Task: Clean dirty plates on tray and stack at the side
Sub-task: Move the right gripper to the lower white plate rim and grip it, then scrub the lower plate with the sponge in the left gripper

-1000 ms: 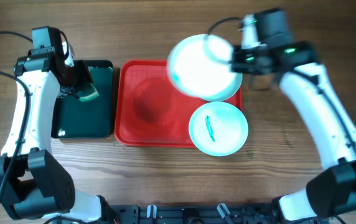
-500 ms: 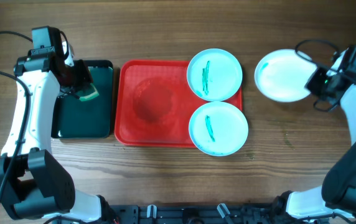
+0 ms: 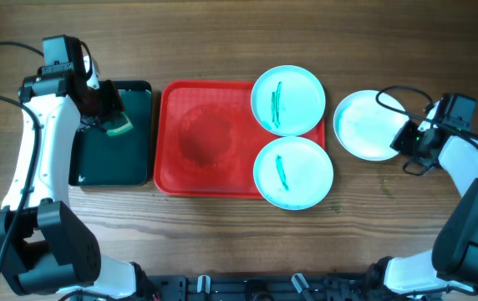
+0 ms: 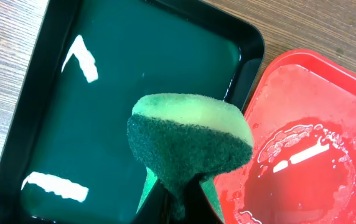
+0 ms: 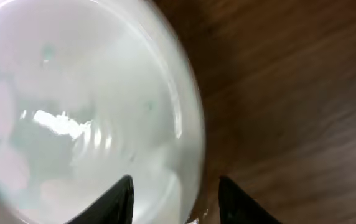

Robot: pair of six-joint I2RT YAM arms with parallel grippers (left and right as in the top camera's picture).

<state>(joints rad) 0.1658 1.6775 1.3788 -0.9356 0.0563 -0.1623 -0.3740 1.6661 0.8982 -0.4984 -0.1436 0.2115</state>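
The white plate (image 3: 366, 125) lies on the table right of the red tray (image 3: 205, 171); it fills the left half of the right wrist view (image 5: 84, 106), wet with faint green specks. My right gripper (image 3: 405, 140) is open, its fingers (image 5: 175, 182) either side of the plate's right rim. Two turquoise plates with green streaks sit on the tray's right edge, one at the back (image 3: 287, 100) and one at the front (image 3: 292, 173). My left gripper (image 3: 112, 121) is shut on a green sponge (image 4: 190, 140) above the black tray (image 4: 134, 62).
The black tray (image 3: 97, 159) holds dark liquid and stands left of the red tray. The red tray's floor (image 4: 302, 155) is wet. A cable loops from the right arm over the white plate's right side (image 3: 389, 99).
My right arm carried the white plate from above the tray to the right and lowered it onto the table; the jaws now stand apart. The left arm has not moved.
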